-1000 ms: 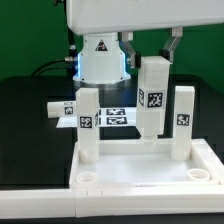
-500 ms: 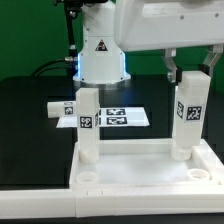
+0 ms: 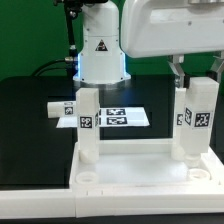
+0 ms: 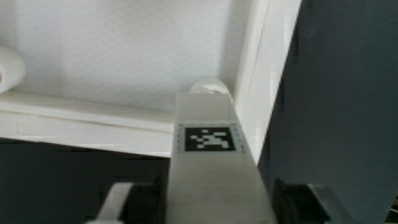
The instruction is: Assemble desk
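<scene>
The desk top (image 3: 130, 178), a white tray-like slab with a raised rim, lies at the front of the exterior view. One leg (image 3: 88, 125) stands upright at its far left corner and another leg (image 3: 182, 135) at its far right corner. My gripper (image 3: 197, 78) is shut on a third leg (image 3: 204, 112), which hangs upright just to the exterior view's right of the far right leg, above the slab's right rim. In the wrist view this tagged leg (image 4: 214, 165) runs between my gripper's (image 4: 214, 208) fingers (image 4: 121, 203), with the desk top's rim (image 4: 107, 110) below it.
The marker board (image 3: 118, 117) lies on the black table behind the desk top. A tagged white block (image 3: 64, 108), seemingly a leg on its side, rests to the exterior view's left of it. The arm's base (image 3: 100, 55) stands at the back.
My gripper has carried the held leg from the middle of the desk top's far side to the exterior view's right, past the far right leg. The standing legs have not moved.
</scene>
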Motion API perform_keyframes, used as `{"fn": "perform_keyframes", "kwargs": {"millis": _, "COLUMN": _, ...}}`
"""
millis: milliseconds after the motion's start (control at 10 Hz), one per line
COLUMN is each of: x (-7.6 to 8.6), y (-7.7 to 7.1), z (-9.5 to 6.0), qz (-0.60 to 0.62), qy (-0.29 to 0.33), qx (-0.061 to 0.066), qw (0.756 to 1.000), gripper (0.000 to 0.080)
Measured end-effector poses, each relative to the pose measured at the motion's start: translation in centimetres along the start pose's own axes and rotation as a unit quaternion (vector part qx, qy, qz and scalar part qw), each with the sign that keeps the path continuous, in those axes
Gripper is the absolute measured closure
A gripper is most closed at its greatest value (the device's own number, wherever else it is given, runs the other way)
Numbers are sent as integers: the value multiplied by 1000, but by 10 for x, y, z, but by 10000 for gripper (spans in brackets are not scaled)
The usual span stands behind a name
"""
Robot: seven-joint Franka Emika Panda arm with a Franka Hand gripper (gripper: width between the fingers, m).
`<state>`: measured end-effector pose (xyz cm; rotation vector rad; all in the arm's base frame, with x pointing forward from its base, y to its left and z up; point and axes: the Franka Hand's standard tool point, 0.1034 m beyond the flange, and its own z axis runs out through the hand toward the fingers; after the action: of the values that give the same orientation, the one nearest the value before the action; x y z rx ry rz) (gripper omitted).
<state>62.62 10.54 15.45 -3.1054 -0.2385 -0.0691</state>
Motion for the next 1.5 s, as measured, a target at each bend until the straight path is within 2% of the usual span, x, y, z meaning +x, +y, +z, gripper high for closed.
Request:
{"fn": "perform_keyframes", "kwargs": {"millis": 500, "x": -2, "y": -5, "z": 11, "qz": -3, "qy": -7, "qx": 1, "qw": 1000, "gripper": 512}}
{"fn": "perform_keyframes", "kwargs": {"millis": 1500, "x": 6, "y": -6, "z": 11, "qz": -4, "qy": 6, "qx": 1, "qw": 1000, "gripper": 512}}
